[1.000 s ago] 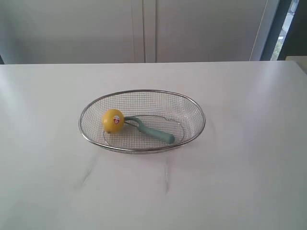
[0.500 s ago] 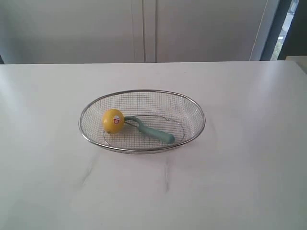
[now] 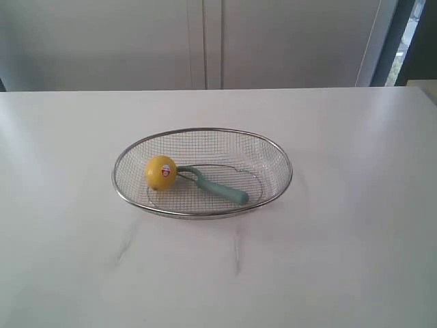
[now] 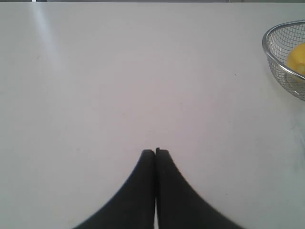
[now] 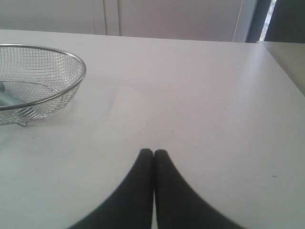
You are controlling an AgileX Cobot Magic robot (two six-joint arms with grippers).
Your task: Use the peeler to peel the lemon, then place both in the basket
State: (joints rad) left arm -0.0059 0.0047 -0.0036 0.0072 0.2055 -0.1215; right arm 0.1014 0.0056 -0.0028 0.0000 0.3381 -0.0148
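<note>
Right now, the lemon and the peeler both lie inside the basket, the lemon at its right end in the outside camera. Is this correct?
Not quite. The lemon and the peeler do lie inside the basket, but the exterior view shows the lemon at its left end, not the right.

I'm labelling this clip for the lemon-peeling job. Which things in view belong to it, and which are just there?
Belongs to the job:
lemon
peeler
basket, holding both
left gripper and right gripper, both shut and empty

Just there:
white table
pale panels behind it
</note>
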